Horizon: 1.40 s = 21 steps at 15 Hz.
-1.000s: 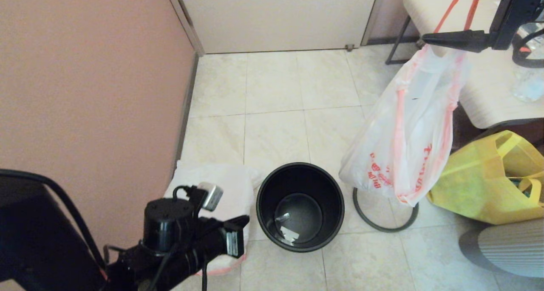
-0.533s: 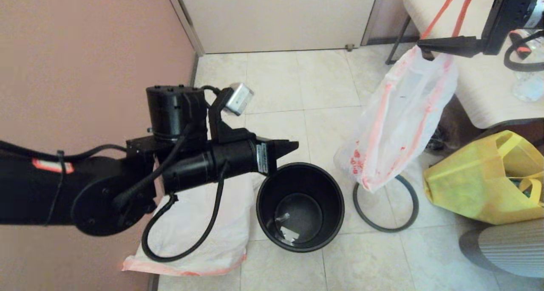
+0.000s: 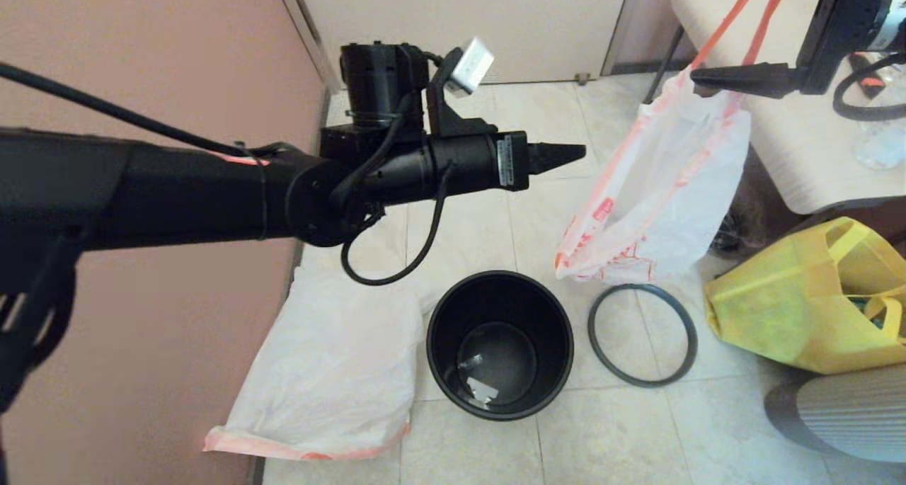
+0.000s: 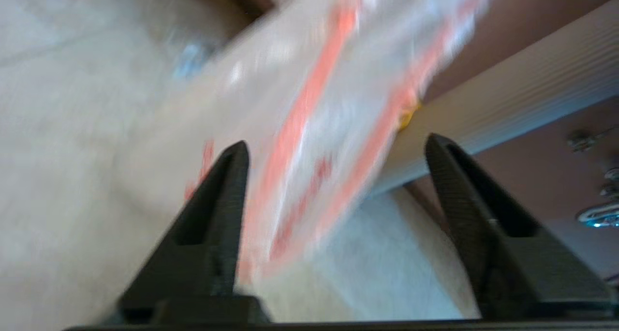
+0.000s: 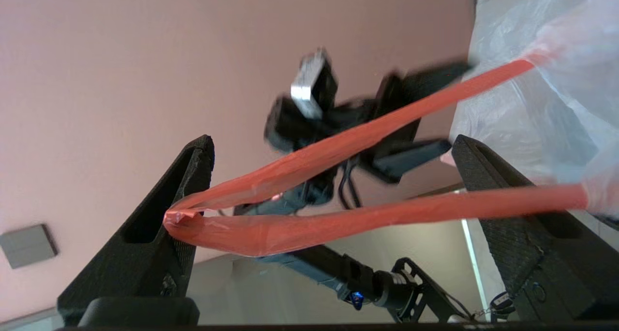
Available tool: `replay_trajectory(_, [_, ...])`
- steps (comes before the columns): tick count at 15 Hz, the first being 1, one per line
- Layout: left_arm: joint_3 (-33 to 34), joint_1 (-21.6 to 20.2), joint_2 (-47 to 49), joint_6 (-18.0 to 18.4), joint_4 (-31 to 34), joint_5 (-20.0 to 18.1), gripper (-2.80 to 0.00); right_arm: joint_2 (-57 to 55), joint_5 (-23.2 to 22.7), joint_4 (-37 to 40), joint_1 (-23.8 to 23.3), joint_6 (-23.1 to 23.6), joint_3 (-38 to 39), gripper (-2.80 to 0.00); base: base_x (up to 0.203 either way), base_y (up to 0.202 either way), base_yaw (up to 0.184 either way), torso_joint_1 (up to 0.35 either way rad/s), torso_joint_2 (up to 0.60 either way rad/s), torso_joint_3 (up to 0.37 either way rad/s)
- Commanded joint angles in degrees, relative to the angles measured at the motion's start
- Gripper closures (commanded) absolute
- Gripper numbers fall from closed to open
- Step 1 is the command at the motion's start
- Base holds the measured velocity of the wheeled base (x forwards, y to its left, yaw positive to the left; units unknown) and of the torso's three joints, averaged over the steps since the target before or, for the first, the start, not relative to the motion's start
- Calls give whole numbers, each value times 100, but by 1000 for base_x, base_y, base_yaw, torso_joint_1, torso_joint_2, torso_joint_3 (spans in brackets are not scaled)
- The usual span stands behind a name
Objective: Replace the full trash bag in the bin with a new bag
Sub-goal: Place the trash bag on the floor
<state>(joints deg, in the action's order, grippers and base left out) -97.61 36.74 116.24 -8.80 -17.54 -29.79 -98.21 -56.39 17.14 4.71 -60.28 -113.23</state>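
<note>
— Bin [image 3: 444, 333] first: where does it stand?

— On the tiled floor, upright, black and glossy inside, with no liner. Its grey ring [image 3: 641, 384] lies flat on the tiles just to its right, apart from it.

— And the new bag [image 3: 658, 195]?

— It hangs in the air above and to the right of the bin, over the far edge of the ring. It is white with red print. Its orange-red drawstring [image 5: 338, 152] is looped over one finger of the right gripper [image 3: 697, 76], up beyond the bin on the right. That gripper's fingers are spread wide and pinch nothing; the loop simply hangs on the one finger.

— The left gripper [image 3: 577, 153]?

— It is held level above the bin's far side, pointing right at the hanging bag. Its fingers are spread with nothing between them, and the bag shows past their tips.

— The full trash bag [image 3: 340, 372]?

— It lies on the floor just left of the bin, by the pink wall, with its pale orange hem nearest the robot.

— Anything else?

— A yellow tote [image 3: 793, 308], well to the bin's right.
</note>
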Motion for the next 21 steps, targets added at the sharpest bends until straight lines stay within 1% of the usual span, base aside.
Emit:
replay_trajectory(1, [-1001,25,816,18,303,-111,-280,12,-47,35,-5,-16,2,-280,0,0,0,0,0,0])
replay_trajectory(2, [-1296,43,962,112,501,-321,-280,12,-65,26,-5,-10,2,-280,0,0,0,0,0,0])
replay_trajectory(3, [-1349,85,1031,299,685,-530,-280,12,-115,20,-5,-10,2,-280,0,0,0,0,0,0])
replay_trajectory(4, [-1290,132,1129,437,766,-652,-280,12,-152,17,4,-10,2,-280,0,0,0,0,0,0])
replay_trajectory(8, [-1175,239,1228,468,750,-846,-280,91,-253,23,48,-10,2,-280,0,0,0,0,0,0])
replay_trajectory(9, [-1173,292,1252,474,708,-844,-280,123,-329,24,48,-10,2,-280,0,0,0,0,0,0])
replay_trajectory(13, [-1128,438,1411,476,620,-829,-280,188,-355,53,30,-10,11,-280,0,0,0,0,0,0])
replay_trajectory(14, [-1137,448,1473,476,612,-792,-256,197,-364,61,30,-10,11,-280,0,0,0,0,0,0])
replay_trajectory(15, [-1146,448,1515,476,603,-791,0,213,-381,70,30,-10,11,-280,0,0,0,0,0,0])
replay_trajectory(17, [-1187,432,1591,471,492,-779,0,224,-390,80,30,-17,11,-280,0,0,0,0,0,0])
replay_trajectory(19, [-1259,426,1770,363,103,-661,0,293,-416,105,39,-19,29,-280,0,0,0,0,0,0])
replay_trajectory(20, [-1268,420,1825,236,-58,-622,0,329,-434,146,39,-23,29,-280,0,0,0,0,0,0])
replay_trajectory(21, [-1269,412,1927,-34,-585,-603,0,374,-489,247,39,-19,29,-280,0,0,0,0,0,0])
